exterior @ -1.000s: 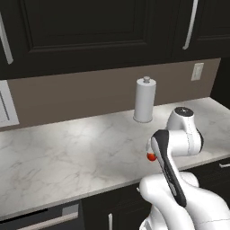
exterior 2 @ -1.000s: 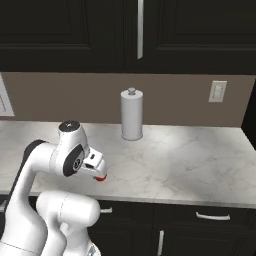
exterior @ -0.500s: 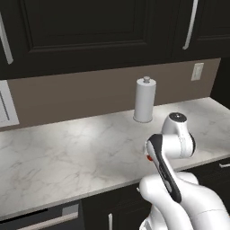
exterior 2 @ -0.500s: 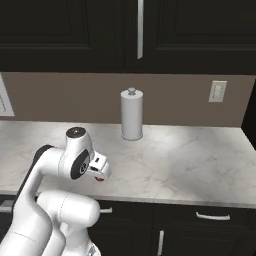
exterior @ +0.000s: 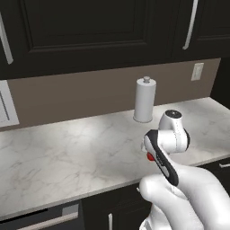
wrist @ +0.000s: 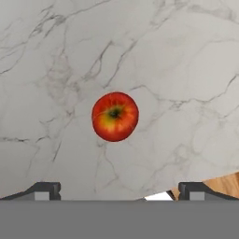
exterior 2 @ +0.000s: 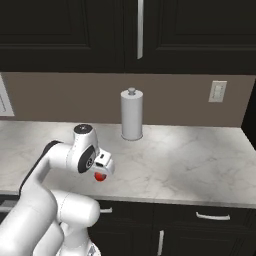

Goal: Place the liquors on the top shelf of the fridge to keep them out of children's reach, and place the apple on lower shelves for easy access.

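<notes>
The apple, small, round and red, lies on the white marble counter close to its front edge. My gripper points down at it from above, open, with its two dark fingertips spread wide and nothing between them. From the base the apple peeks out from under my white wrist, and from the other side the apple is a red spot just below the hand. The liquors and the fridge with its top and lower shelves are out of view.
A white paper towel roll stands upright at the back of the counter by the brown wall. Black cabinets hang above, with black drawers below. The counter's front edge and a strip of wooden floor lie right by the apple.
My wrist has shifted a little sideways and turned, bringing the hand more squarely over the apple. The apple and the paper towel roll have stayed put.
</notes>
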Tool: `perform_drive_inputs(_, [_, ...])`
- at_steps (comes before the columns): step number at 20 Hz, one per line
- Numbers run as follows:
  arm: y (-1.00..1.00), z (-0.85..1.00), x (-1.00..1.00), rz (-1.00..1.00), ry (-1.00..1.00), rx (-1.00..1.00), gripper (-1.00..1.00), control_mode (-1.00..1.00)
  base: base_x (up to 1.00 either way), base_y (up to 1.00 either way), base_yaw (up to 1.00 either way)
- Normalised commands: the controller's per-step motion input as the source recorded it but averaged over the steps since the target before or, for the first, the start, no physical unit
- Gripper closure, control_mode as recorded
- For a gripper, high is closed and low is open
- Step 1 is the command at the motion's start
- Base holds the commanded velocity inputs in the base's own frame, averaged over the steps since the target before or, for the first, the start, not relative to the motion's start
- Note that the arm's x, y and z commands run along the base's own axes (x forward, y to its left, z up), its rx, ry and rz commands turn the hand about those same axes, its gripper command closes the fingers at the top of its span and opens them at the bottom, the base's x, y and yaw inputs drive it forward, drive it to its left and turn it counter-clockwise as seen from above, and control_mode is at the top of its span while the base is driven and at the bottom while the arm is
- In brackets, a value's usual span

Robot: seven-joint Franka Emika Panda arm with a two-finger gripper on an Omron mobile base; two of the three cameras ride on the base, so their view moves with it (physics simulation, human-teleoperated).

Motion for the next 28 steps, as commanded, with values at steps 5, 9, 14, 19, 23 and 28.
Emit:
perform_drive_inputs(5, [0.0, -0.35, 0.06, 0.0, 0.02, 0.0, -1.0, -1.0, 0.0, 0.0, 0.0])
perform_drive_inputs(9, [0.0, -0.37, 0.0, 0.0, 0.03, 0.0, -1.0, -1.0, 0.0, 0.0, 0.0])
perform_drive_inputs(14, [0.0, -0.36, 0.0, 0.0, 0.02, 0.0, -1.0, -1.0, 0.0, 0.0, 0.0])
perform_drive_inputs(19, [0.0, -0.34, 0.0, 0.0, 0.01, 0.0, -1.0, -1.0, 0.0, 0.0, 0.0])
perform_drive_inputs(23, [0.0, -0.31, 0.01, 0.0, 0.0, 0.0, -1.0, -1.0, 0.0, 0.0, 0.0])
perform_drive_inputs(28, [0.0, -0.19, 0.04, 0.0, 0.0, 0.0, -1.0, -1.0, 0.0, 0.0, 0.0])
